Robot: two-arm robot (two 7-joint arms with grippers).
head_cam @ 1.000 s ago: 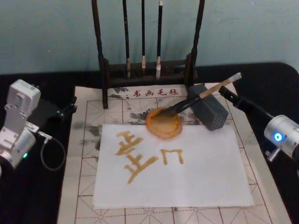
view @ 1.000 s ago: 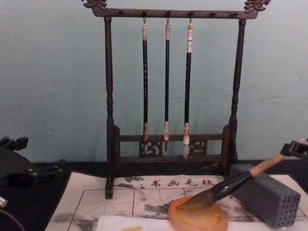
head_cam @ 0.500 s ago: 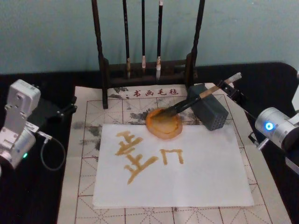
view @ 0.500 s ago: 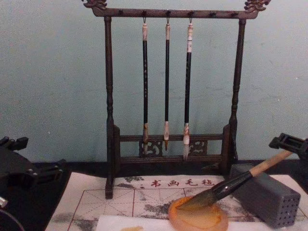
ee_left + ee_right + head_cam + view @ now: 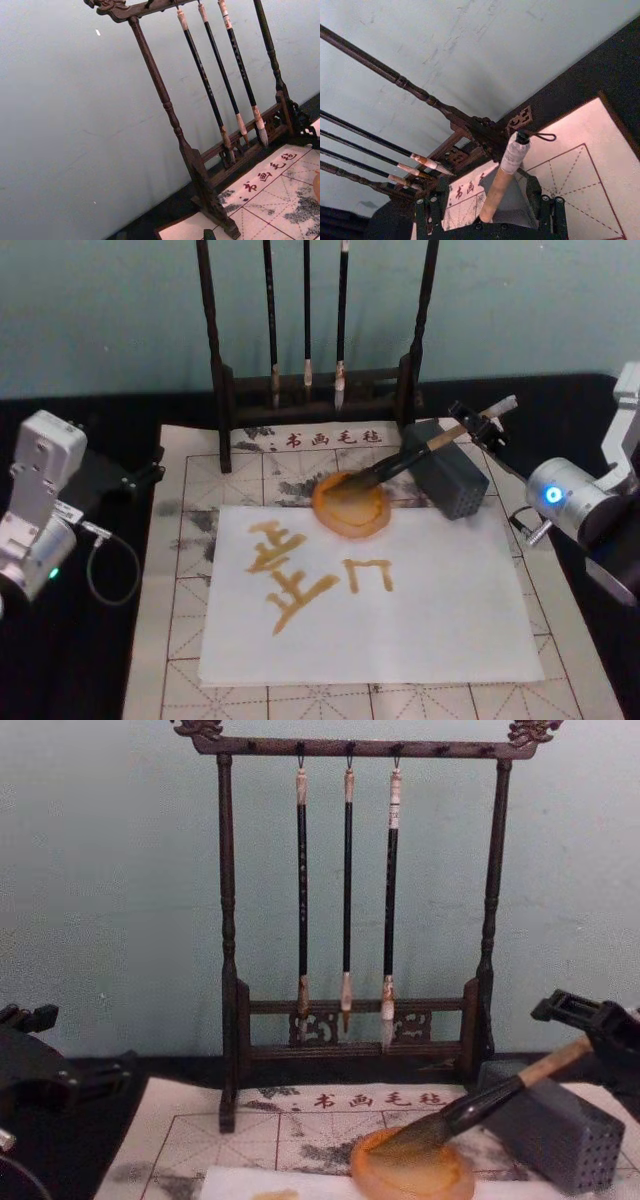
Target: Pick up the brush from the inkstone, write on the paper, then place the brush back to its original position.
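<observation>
The brush (image 5: 410, 455) lies with its bristles in the inkstone (image 5: 345, 532), the handle slanting toward 2 o'clock across the grey block (image 5: 455, 485). My right gripper (image 5: 478, 423) sits near the handle's top, jaws spread either side of it. The rack (image 5: 215, 360) stands close at 12 o'clock. The paper (image 5: 420, 610) lies flat at 6 o'clock. The left gripper (image 5: 125, 478) is parked at 9 o'clock, well apart, and its jaws are open.

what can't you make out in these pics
Paper: chest view, the bottom edge cuts off its writing.
Brush bristles: right wrist view, hidden behind the open right end effector straddling the handle.
Hanging brushes: head view, tops cut off by the top edge.
Inkstone: chest view, bottom edge clips its front rim.
Left end effector, parked at left: head view, dark against the black cloth.
</observation>
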